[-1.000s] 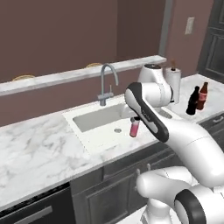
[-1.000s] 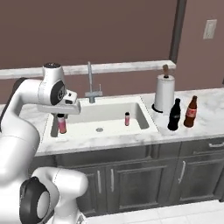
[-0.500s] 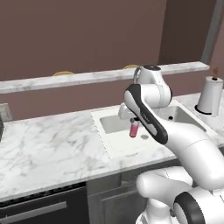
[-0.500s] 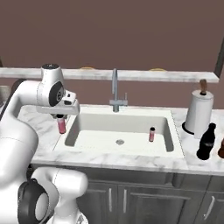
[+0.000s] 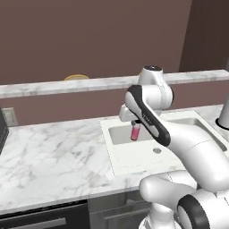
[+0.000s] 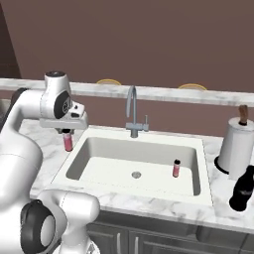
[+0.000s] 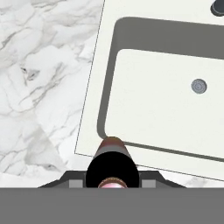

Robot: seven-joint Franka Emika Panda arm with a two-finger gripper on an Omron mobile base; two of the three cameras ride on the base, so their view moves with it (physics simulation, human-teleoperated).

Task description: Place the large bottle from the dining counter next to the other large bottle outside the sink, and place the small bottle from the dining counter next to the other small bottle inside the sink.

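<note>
At the left rim of the sink (image 6: 206, 163) my gripper (image 6: 66, 133) is clamped on the small bottle (image 6: 68, 142), which hangs upright, seemingly just outside the basin edge. To do this well I should carry it rightward over the basin, keep it vertical, and lower it beside the other small bottle (image 6: 176, 168) on the sink floor, well apart now.
</note>
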